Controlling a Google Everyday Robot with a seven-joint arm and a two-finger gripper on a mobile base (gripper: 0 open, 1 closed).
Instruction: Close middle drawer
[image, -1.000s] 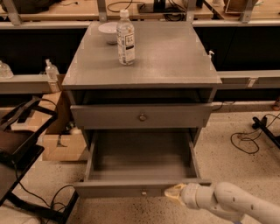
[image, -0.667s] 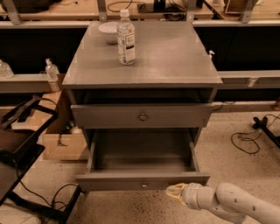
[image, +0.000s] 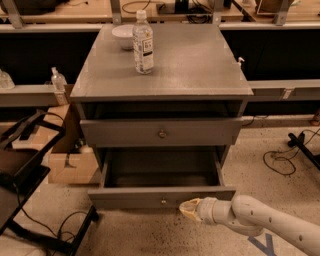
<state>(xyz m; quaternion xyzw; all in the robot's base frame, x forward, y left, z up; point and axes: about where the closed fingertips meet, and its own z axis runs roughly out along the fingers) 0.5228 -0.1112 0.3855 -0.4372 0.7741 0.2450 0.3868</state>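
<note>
As you see, done: part of the push; middle drawer (image: 150, 196) open.
Gripper (image: 189, 208): at its front; grip, cannot tell.
Left: rest of the push.

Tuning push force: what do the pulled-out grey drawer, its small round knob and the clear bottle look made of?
Pulled-out grey middle drawer: painted wood or board, seemingly; matte, flat square-edged panels. Small round knob: probably metal, faint glint. Clear labelled bottle: likely plastic, see-through. Cream-tipped gripper sits at the drawer front, right of the knob.
</note>
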